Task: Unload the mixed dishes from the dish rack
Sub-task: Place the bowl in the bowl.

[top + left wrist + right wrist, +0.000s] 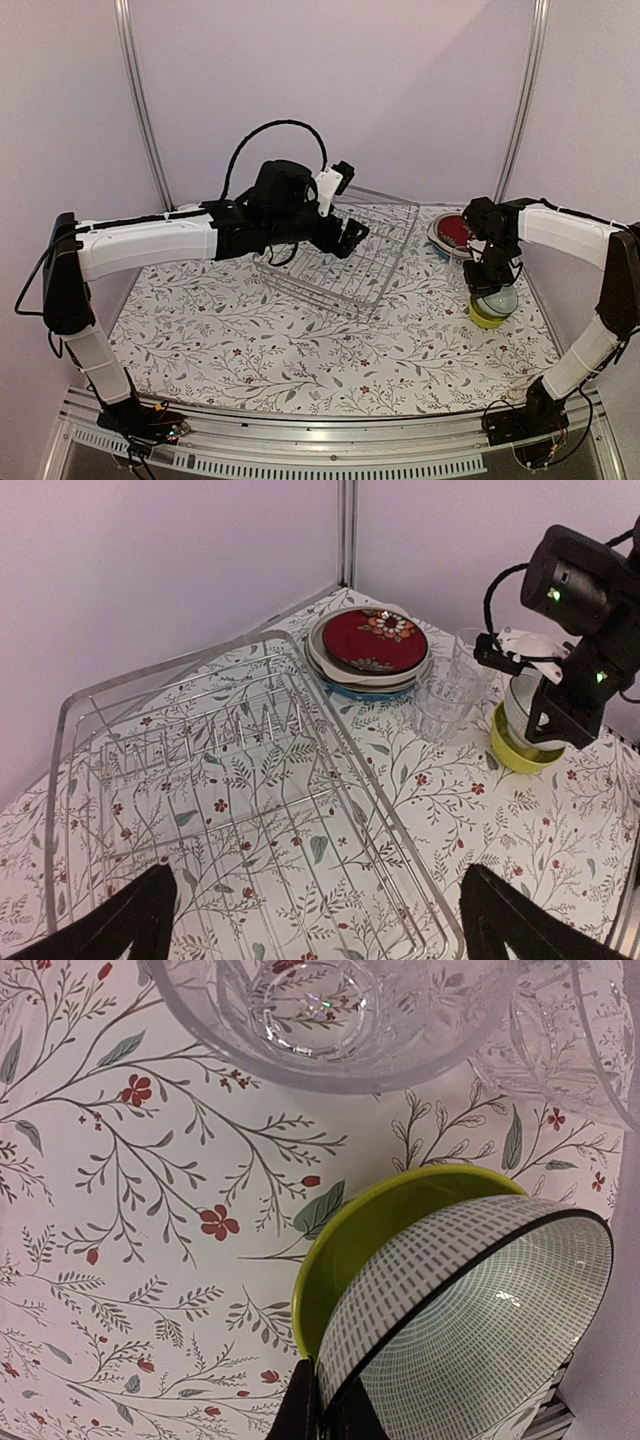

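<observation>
Our right jaws pinch the pale bowl [480, 1330] tilted in the green bowl [365, 1245]; our left jaws gape empty above the rack [250, 780].

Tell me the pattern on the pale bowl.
The pale bowl has grey dashes, a fine grid and a dark rim; it shows best in the right wrist view.

dish rack [250, 810]: thin silver metal wire, bright and shiny.
counter [480, 820]: under the dish rack, a matt sheet printed with leaves and red flowers; whether cloth or paper cannot be told.
clear glass [440, 705]: beside the dish rack, transparent, faceted, glinting.
dark red plate [372, 640]: near the dish rack's far corner, glossy glaze.
yellow-green bowl [370, 1240]: smooth, glossy.
pale bowl [480, 1330]: smooth glaze, fine grey dash print, dark rim.
</observation>
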Controlling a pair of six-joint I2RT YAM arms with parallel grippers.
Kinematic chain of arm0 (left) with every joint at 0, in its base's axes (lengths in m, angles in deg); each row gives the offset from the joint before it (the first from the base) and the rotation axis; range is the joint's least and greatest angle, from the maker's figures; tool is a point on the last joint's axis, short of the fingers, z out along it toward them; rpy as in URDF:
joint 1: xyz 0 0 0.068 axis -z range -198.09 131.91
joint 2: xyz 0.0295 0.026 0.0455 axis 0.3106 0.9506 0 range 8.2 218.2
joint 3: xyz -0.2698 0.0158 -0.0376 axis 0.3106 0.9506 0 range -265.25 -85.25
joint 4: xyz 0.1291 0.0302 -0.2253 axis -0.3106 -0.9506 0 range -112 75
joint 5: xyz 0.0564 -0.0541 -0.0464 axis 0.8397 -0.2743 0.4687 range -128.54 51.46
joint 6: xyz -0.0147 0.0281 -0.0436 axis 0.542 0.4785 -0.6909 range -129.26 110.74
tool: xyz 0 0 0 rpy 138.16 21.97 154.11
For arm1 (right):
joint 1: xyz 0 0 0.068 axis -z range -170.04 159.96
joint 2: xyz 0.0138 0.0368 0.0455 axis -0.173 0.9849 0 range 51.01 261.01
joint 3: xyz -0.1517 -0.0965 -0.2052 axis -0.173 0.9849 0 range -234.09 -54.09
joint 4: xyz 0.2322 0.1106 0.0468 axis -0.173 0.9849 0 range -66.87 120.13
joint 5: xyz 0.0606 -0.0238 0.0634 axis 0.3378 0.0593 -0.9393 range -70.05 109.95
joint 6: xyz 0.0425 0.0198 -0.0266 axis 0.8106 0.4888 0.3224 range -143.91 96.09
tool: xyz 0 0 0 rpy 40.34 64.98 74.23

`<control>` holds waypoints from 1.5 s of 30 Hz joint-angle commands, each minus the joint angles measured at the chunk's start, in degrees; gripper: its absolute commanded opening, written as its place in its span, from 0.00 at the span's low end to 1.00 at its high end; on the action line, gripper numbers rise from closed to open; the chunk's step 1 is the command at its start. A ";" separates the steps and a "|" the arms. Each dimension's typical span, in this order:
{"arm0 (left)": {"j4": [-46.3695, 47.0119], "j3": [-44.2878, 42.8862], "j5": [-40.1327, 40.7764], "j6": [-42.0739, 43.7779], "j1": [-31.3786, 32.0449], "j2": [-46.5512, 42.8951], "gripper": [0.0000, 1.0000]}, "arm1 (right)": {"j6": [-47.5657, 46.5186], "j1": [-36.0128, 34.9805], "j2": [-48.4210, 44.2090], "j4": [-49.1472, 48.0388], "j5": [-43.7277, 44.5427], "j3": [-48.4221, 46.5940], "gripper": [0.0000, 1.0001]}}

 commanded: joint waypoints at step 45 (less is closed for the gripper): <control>-0.26 -0.89 -0.85 -1.17 -0.87 0.98 1.00 | -0.07 0.29 0.45 -2.39 0.45 1.61 0.00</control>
